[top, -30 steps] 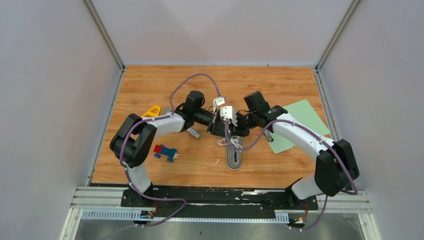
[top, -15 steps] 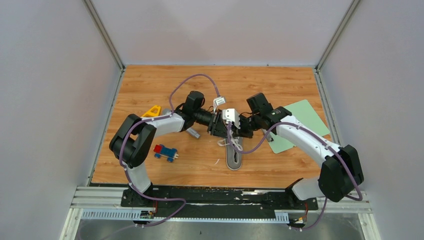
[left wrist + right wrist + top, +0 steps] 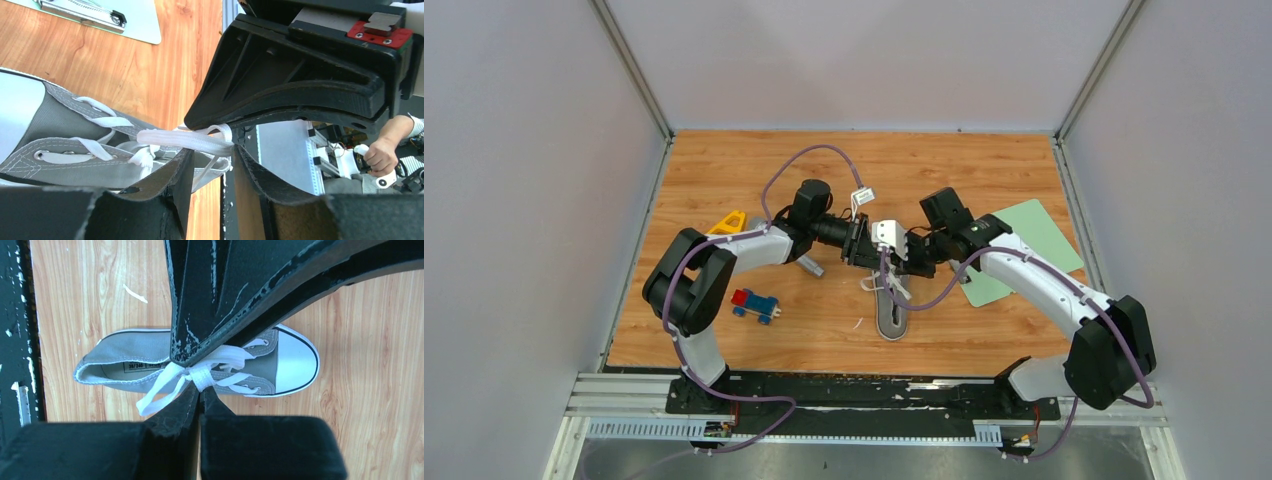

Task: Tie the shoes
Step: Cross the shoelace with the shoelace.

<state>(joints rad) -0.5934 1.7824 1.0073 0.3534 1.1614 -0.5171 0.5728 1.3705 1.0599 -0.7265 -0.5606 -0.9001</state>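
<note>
The shoe (image 3: 891,318), a small grey sneaker with a white toe cap, lies on the wooden table below both grippers; it also shows in the right wrist view (image 3: 145,357) and the left wrist view (image 3: 60,125). My right gripper (image 3: 200,390) is shut on a bunched piece of white lace (image 3: 202,376) just above the shoe's eyelets. My left gripper (image 3: 211,152) faces it tip to tip, fingers apart, with a band of lace (image 3: 180,140) lying across its fingertips. In the top view the left gripper (image 3: 867,245) and right gripper (image 3: 902,255) meet over the shoe's laces.
A pale green clipboard (image 3: 1014,245) lies to the right under the right arm. On the left are a red and blue toy truck (image 3: 754,303), a yellow piece (image 3: 729,221) and a grey cylinder (image 3: 811,266). A small white scrap (image 3: 858,323) lies beside the shoe.
The left gripper has opened and the right gripper has shut on the lace. Both wrists stayed roughly in place over the shoe.
</note>
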